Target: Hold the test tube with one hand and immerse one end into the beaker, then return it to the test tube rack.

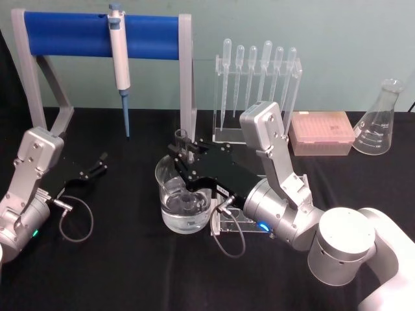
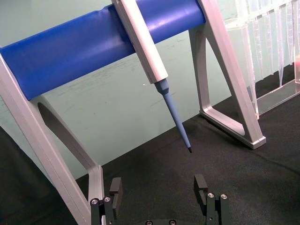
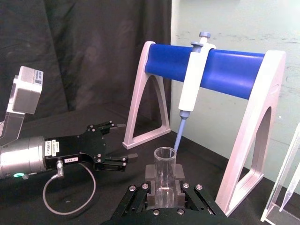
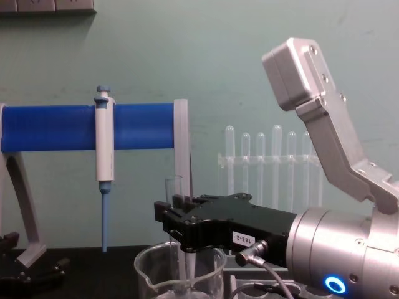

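The test tube (image 1: 182,141) stands upright over the beaker (image 1: 162,176), its open rim on top. My right gripper (image 1: 183,155) is shut on the tube's middle. In the chest view the test tube (image 4: 174,190) runs down through the right gripper (image 4: 177,227) and its lower end is inside the beaker (image 4: 149,274), which holds clear liquid. The right wrist view has the test tube (image 3: 165,161) clamped between the right gripper's (image 3: 165,183) pads. My left gripper (image 1: 96,165) rests open on the black cloth at the left, with nothing in it; the left wrist view also shows the left gripper (image 2: 158,187) open.
A grey stand with a blue bar (image 1: 97,35) carries a white-and-blue micropipette (image 1: 120,65) behind the beaker. Behind the right arm are a clear rack of plastic pipettes (image 1: 259,84), a pink tip box (image 1: 321,133) and a conical flask (image 1: 381,120). A clear holder (image 1: 233,223) lies beside the beaker.
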